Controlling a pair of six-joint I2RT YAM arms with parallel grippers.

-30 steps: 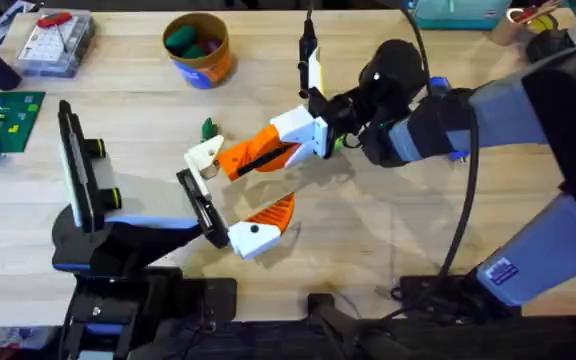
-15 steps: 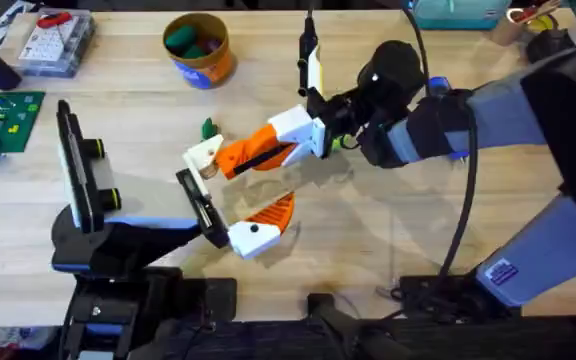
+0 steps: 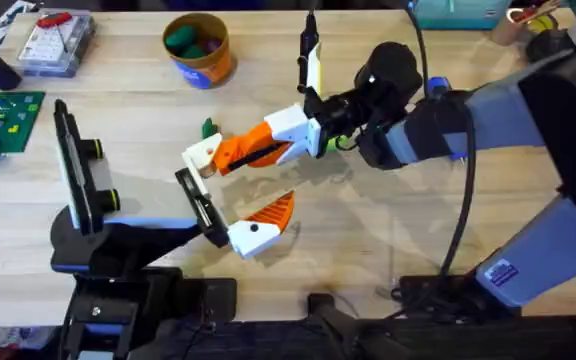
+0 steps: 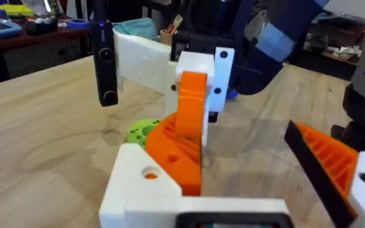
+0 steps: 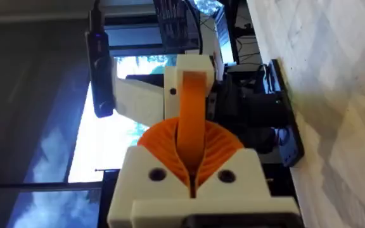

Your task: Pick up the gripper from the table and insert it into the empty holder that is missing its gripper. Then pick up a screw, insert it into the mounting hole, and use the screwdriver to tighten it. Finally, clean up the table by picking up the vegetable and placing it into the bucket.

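The right arm (image 3: 488,120) reaches across the table (image 3: 388,230), its jaws clamped on the orange wedge of the gripper (image 3: 230,152). The gripper's orange end points at the holder (image 3: 196,205), just beside its upper end. The bucket (image 3: 198,48) stands well apart at the table's far side.

Pale wooden table (image 3: 388,250), cluttered dark desks (image 4: 18,44) behind

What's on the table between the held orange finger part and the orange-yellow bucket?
A small green vegetable, overhead view, lies between the orange gripper and the orange-yellow bucket.
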